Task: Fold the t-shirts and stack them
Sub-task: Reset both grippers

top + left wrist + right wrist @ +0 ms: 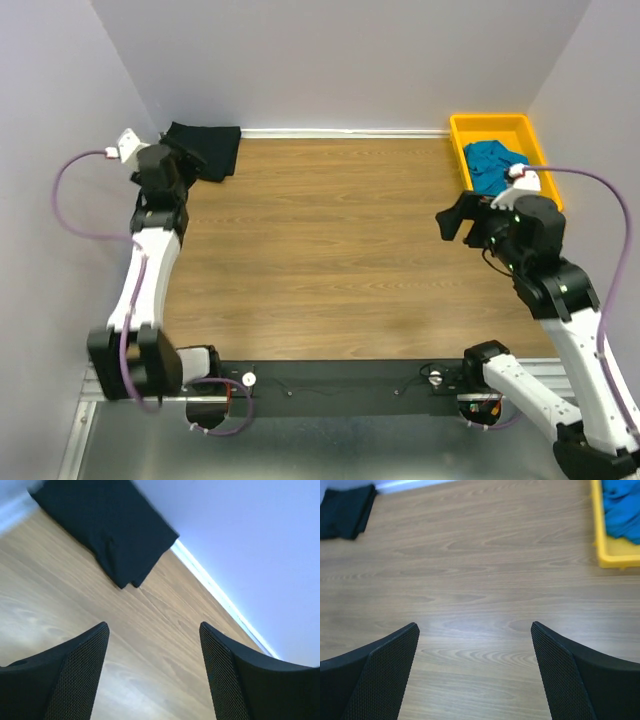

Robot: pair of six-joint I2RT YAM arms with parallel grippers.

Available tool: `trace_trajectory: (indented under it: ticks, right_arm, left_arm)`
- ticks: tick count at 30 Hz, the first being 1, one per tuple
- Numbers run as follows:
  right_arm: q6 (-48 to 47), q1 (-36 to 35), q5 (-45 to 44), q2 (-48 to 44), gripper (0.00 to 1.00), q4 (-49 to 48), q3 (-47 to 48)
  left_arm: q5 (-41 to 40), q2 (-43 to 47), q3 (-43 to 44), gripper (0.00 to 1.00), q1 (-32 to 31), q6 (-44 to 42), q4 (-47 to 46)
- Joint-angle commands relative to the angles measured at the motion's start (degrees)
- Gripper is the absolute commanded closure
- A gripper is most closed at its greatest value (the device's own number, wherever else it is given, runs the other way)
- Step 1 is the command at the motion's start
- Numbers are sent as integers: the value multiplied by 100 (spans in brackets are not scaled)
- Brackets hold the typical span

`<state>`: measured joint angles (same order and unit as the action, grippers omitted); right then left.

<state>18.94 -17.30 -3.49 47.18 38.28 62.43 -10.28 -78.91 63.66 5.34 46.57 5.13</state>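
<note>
- At the far left corner of the table (330, 250), the black shirt (212, 150) lies folded against the wall.
- Only the left wrist view shows its shape well. It is a flat oblong with its long axis along the baseboard (225, 600) and a short end turned toward open wood.
- From above, the left arm hides part of that shirt. The right wrist view catches only its edge at upper left.
- Far right, the teal shirt (490, 162) sits crumpled in the yellow tray (490, 122), with no clear axis or heading.
- The top view shows most of the tray, its long side running near to far by the right wall. The right wrist view shows just one corner with a bit of teal cloth, and the left wrist view shows none of it.
- The left hand (152, 630) is just beside the black shirt and short of it, with its fingers spread and bare wood between them.
- The right hand (475, 627) is near the tray's near end, over the table. Its fingers are likewise apart and hold nothing.
</note>
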Motion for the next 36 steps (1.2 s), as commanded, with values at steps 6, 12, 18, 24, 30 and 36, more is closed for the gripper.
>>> trace_trajectory:
  ticks: [6,12,18,24,30,36]
  right_arm:
    - [-118,-19,-1505,-1552,0,724,85]
    - [-663,-63,-1708,-2519,0,733,-21]
    - [-777,-405,-1743,-2608,0,742,-56]
    - [-900,-757,-1911,-2634,0,619,-108]
    - [-971,-906,-1857,-2784,0,531,-337]
    - [-1138,-1144,-1998,-2837,0,470,-311]
  left_arm:
    - [-1703,3503,-942,11,-16,-1702,1051]
    - [-2153,5534,-1329,5,-7,-1835,1737]
    - [-2109,6914,-1462,5,-16,-1870,2176]
    - [-2452,7777,-1313,3,-25,-1634,2449]
    - [-2277,7768,-1216,2,-33,-1344,2678]
    - [-2014,7891,-1329,2,-42,-939,2871]
